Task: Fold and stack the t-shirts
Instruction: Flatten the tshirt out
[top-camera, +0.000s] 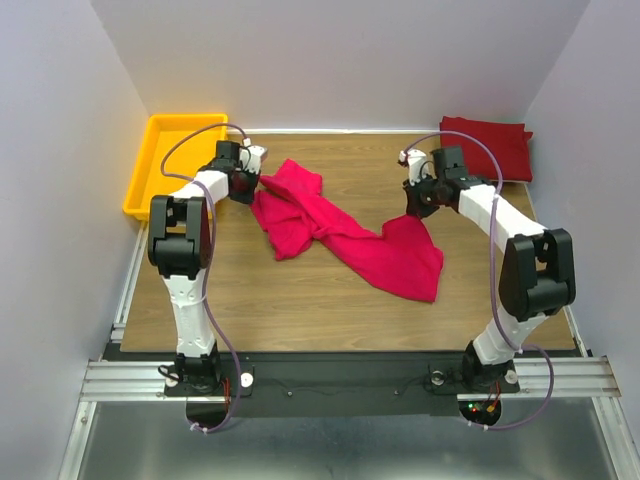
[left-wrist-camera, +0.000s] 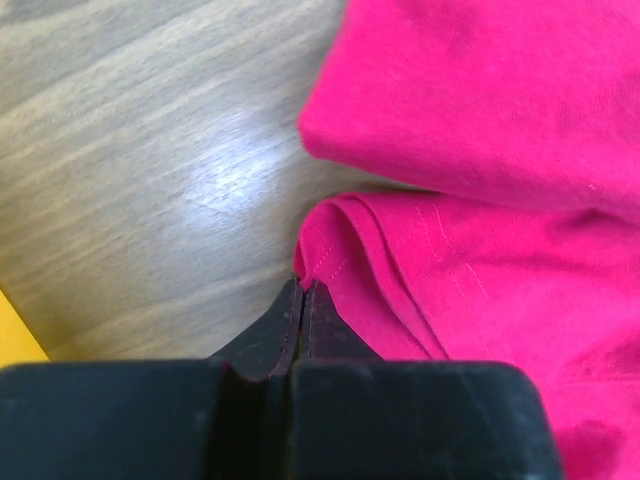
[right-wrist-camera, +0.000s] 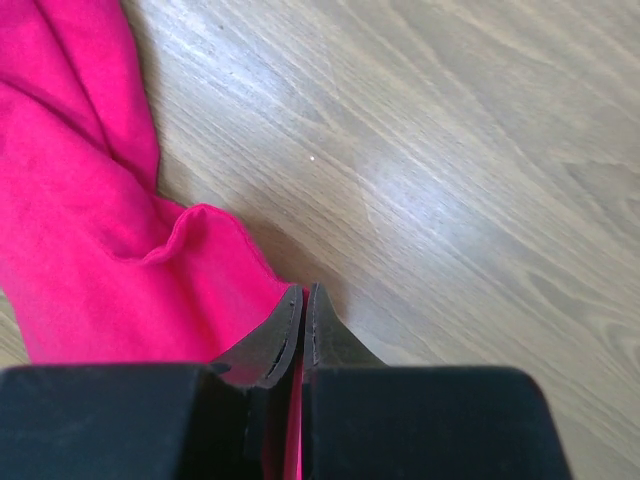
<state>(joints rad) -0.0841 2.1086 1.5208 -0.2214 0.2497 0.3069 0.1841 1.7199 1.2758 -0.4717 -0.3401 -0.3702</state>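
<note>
The magenta-pink t-shirt (top-camera: 350, 240) lies crumpled and stretched across the middle of the wooden table. My left gripper (top-camera: 243, 186) is shut at the shirt's left edge. In the left wrist view its tips (left-wrist-camera: 303, 288) pinch the stitched hem of the pink shirt (left-wrist-camera: 480, 150). My right gripper (top-camera: 413, 205) is shut at the shirt's back right corner. In the right wrist view pink cloth (right-wrist-camera: 80, 230) shows between the closed jaws (right-wrist-camera: 304, 290). The crimson red t-shirt (top-camera: 487, 145) lies folded at the back right corner, apart from both grippers.
A yellow plastic tray (top-camera: 140, 180) stands at the back left, just left of my left arm. White walls close the table on three sides. Bare wood (top-camera: 300, 300) shows in front of the pink shirt.
</note>
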